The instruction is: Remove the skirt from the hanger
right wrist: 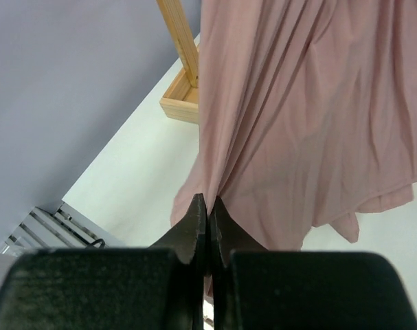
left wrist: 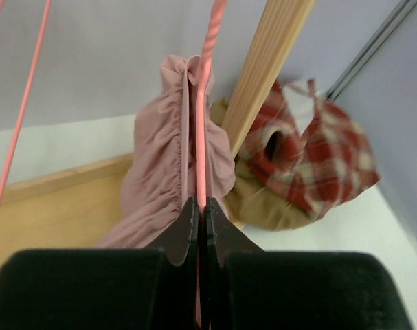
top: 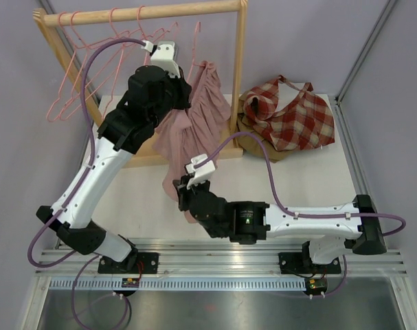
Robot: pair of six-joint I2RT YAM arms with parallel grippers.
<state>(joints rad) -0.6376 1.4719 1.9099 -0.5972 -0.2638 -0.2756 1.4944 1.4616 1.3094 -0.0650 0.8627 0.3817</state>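
**Pink skirt** (top: 198, 113), gathered waistband carried on a pink wire hanger (left wrist: 202, 130) beneath the wooden rail (top: 139, 14) of the clothes rack, with the cloth falling toward the white table (top: 311, 179). Left gripper (left wrist: 201, 210): jaws closed on the hanger wire just below the waistband. Right gripper (right wrist: 208, 206): jaws pinched shut on a fold of the skirt near its lower edge. Both holds appear set. The skirt is not yet off the hanger, so the removal itself remains to be done. On the rail are empty pink hangers (top: 74, 75), and beside the rack is a heap of plaid cloth (top: 294, 117).
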